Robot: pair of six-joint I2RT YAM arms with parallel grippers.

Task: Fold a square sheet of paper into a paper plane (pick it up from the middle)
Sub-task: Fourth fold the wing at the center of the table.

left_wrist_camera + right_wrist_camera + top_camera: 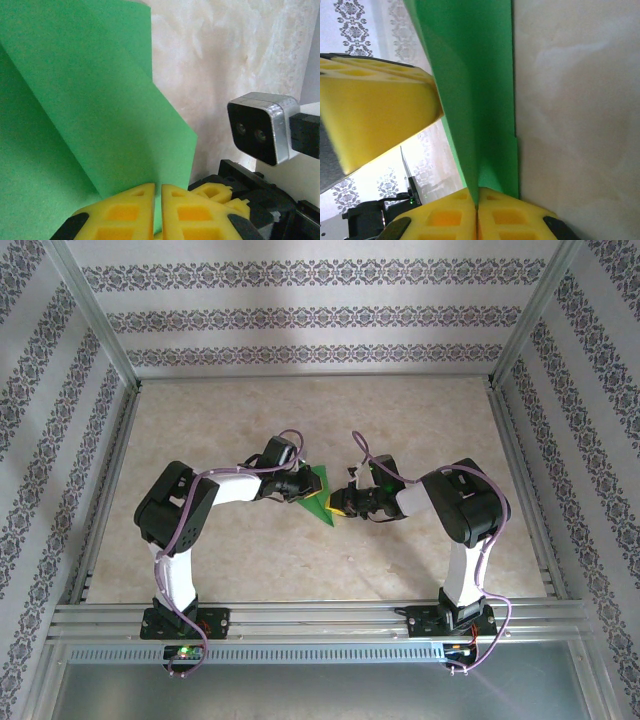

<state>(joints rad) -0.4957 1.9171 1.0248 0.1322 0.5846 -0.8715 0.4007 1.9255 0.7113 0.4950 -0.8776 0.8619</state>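
- The thin bright green square sheet of paper (320,496) is over the middle of the pale stone-look bench (300,410), between the two arms.
- The left arm's yellow fingers (125,217) are clenched on one edge of the paper.
- The right arm's yellow fingers (512,222) are clenched on another edge, pinching it tight.
- The paper is not flat. It has folds and layers, and from above it looks pointed.
- I think the job is partly done. It is not a neat plane with wings yet, so more folds are left.
- I can read no words, brands or labels anywhere.
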